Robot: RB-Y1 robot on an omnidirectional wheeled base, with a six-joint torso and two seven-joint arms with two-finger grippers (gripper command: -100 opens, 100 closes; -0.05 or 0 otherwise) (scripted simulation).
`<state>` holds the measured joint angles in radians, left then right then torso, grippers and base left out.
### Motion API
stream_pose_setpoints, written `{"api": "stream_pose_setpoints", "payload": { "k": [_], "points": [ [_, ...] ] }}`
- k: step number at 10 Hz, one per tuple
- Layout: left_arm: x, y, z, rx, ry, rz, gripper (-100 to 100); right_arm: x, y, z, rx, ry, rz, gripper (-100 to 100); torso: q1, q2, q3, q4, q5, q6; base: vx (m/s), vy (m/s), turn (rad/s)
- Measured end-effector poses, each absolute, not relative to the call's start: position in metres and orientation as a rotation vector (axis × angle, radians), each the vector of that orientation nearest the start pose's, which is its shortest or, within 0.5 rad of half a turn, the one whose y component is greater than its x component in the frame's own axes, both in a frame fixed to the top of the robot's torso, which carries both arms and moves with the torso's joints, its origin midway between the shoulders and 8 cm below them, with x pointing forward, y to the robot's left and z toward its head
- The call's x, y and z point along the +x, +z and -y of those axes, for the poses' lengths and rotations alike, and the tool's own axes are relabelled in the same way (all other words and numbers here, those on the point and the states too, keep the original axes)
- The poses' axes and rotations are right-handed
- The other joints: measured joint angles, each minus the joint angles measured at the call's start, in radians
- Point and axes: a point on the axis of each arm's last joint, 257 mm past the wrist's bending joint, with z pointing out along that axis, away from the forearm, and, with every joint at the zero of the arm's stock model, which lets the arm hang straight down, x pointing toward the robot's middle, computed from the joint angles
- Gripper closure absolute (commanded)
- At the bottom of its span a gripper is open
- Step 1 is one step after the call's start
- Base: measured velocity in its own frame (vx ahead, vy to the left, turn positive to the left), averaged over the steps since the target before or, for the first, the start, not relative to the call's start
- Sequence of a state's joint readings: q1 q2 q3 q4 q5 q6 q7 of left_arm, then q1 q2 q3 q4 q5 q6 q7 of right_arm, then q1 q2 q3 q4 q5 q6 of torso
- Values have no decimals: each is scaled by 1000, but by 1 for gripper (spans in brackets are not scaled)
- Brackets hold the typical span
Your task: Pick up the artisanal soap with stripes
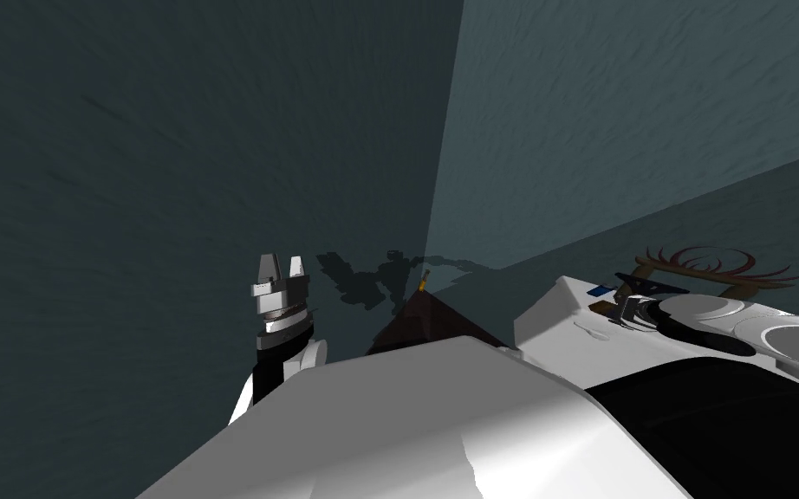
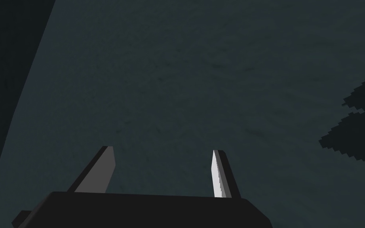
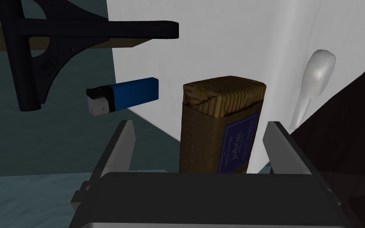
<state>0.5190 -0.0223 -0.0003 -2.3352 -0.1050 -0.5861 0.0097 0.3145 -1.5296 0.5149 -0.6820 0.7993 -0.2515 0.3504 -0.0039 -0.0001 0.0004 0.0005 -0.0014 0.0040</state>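
Right gripper (image 3: 200,123) jaws open, straddling the soap (image 3: 221,118) with gaps on both sides. It's a rectangular bar with a brown paper sleeve, blue label and striped tan end, on a smooth white counter (image 3: 217,39). Blue lighter (image 3: 124,95) just beside. Left gripper (image 2: 164,172) jaws open, empty.

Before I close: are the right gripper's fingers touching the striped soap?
Apart. Right wrist view: the open right gripper straddles the striped soap with a gap each side.
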Motion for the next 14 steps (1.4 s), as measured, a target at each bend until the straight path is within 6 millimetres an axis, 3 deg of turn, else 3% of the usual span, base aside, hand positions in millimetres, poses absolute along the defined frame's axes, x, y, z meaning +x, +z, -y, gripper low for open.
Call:
{"api": "stream_pose_setpoints", "payload": {
  "k": [1,2,6,7,8,9,11,13,14],
  "points": [
    [318,57,-263,-509,-1265,-571,0,137,-228,893,-875,-1217,-2652,-100,0,-1,0,0,0,0,0,0,0],
    [318,57,-263,-509,-1265,-571,0,137,-228,893,-872,-1216,-2652,100,0,-1,-1,0,0,0,0,0,0],
    [318,57,-263,-509,-1265,-571,0,136,-229,892,-873,-1211,-2654,100,1,-1,0,0,1,-1,0,0,0],
    [318,57,-263,-509,-1265,-571,0,136,-230,892,-873,-1211,-2655,0,1,-1,0,0,1,-1,0,0,0],
    [318,57,-263,-509,-1265,-571,0,136,-230,892,-873,-1211,-2655,100,1,-1,0,0,1,-1,22,-1,-260],
    [318,57,-263,-509,-1265,-571,0,156,-230,889,-850,-1182,-2626,100,1,-1,0,0,1,1,33,1,-159],
    [318,57,-263,-509,-1265,-571,0,166,-235,879,-896,-1162,-2610,100,1,-2,-1,0,-2,-2,22,-7,-128],
    [318,57,-263,-509,-1265,-571,0,198,-240,866,-881,-1112,-2568,100,0,-3,-2,-1,-7,-3,18,8,-68],
    [318,57,-263,-509,-1265,-571,0,201,-241,864,-912,-1109,-2564,100,-1,-4,-2,-1,-9,-5,1,2,25]
  ]
}}
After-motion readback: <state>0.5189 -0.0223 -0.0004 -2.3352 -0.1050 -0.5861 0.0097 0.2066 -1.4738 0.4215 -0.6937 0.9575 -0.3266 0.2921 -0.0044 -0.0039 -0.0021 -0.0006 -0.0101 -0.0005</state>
